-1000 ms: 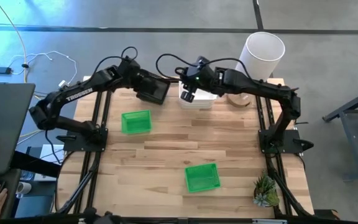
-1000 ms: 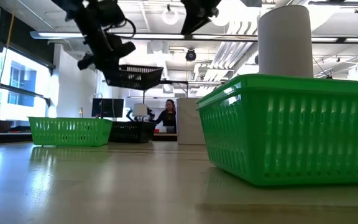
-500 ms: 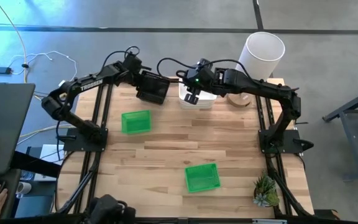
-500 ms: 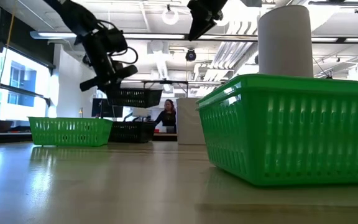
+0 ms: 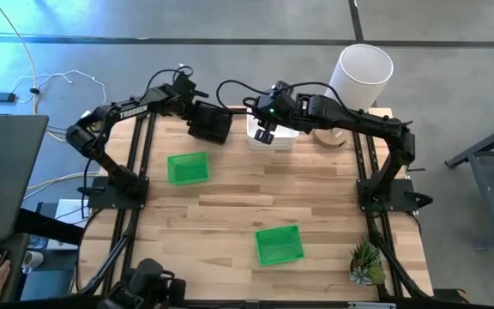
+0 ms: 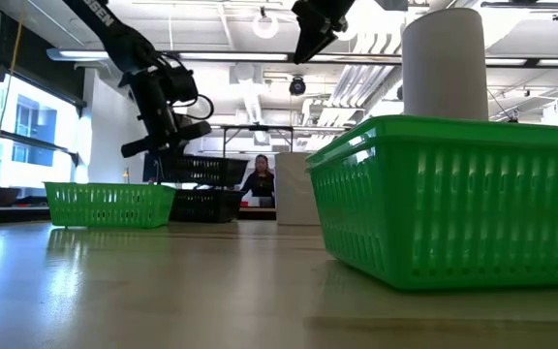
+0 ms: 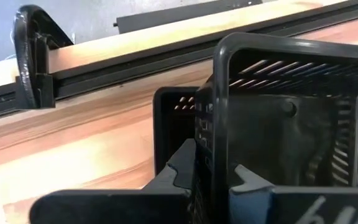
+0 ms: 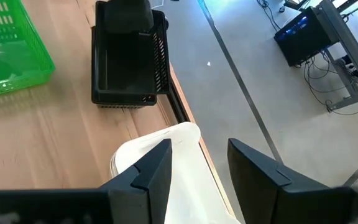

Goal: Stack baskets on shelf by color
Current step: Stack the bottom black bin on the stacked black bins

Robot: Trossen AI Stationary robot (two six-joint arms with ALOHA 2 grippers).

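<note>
Left gripper (image 7: 216,177) at the far edge of the tabletop (image 5: 230,215), left of centre, clamped on the left wall of a black basket (image 5: 210,123). Left wrist view: one finger inside that wall, one outside, rim pinched between. A second black basket (image 7: 174,124) shows just beyond and below the held one, its rim offset toward the open table side. Cannot tell whether the held basket has seated in it or is only partly in; low view reads them as close, one over the other, near table level.

Right gripper (image 8: 197,165) hangs above the white baskets (image 5: 274,136) at the far edge, centre, fingers spread and empty. White stack lies directly under it in the right wrist view, just beside the black pair.

Key relation: the held basket lies straight ahead of the left gripper, long axis running roughly along the far edge, parallel to the basket beneath. Nesting likely depends on closing that small sideways offset before letting go.

Two green baskets loose on the table: one (image 5: 187,168) near the left edge, closest to the left arm; one (image 5: 279,245) toward the near edge, right of centre, closer to the right arm. Neither touched.

White cylinder (image 5: 363,75) stands past the far right corner. Small plant (image 5: 366,264) at the near right corner.
</note>
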